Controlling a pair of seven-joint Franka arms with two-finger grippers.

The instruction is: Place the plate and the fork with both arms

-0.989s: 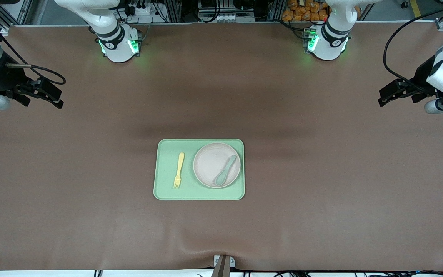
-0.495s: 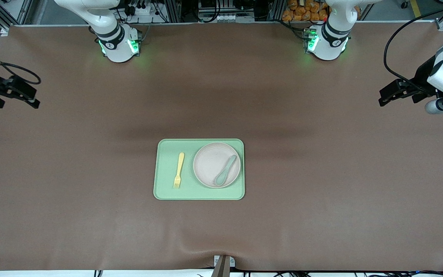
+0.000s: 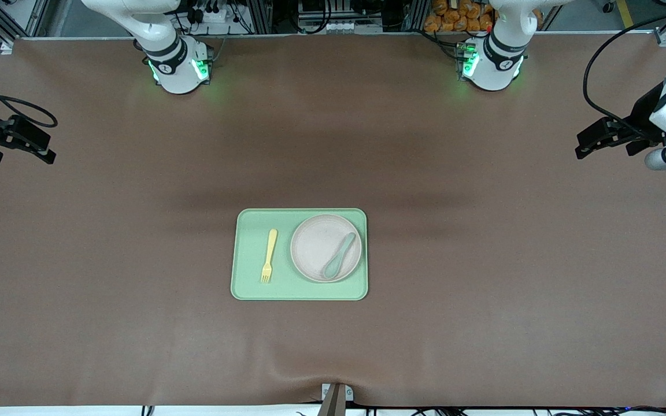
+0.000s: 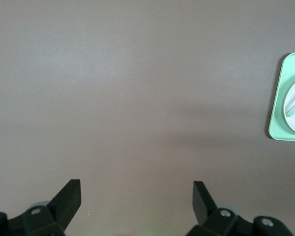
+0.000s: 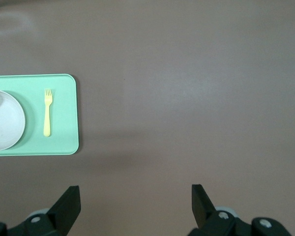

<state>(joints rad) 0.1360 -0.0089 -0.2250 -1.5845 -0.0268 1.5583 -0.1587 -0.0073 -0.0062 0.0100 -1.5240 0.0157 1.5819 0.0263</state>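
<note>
A light-green tray (image 3: 244, 289) sits mid-worktop (image 3: 483, 289), holding the fork (image 3: 267, 255) beside the plate (image 3: 315, 245), which carries a green spoon (image 3: 339, 255). The left gripper (image 3: 590, 141) and right gripper (image 3: 38, 144) hover over opposite worktop ends, fingers wide, holding nothing.

table (image 3: 483, 277): matt brown cloth-like cover | tray (image 3: 249, 254), fork (image 3: 267, 256): matt smooth plastic

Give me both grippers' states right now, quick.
Left gripper: open, empty, over bare table at the left arm's end.
Right gripper: open, empty, over bare table at the right arm's end.
</note>
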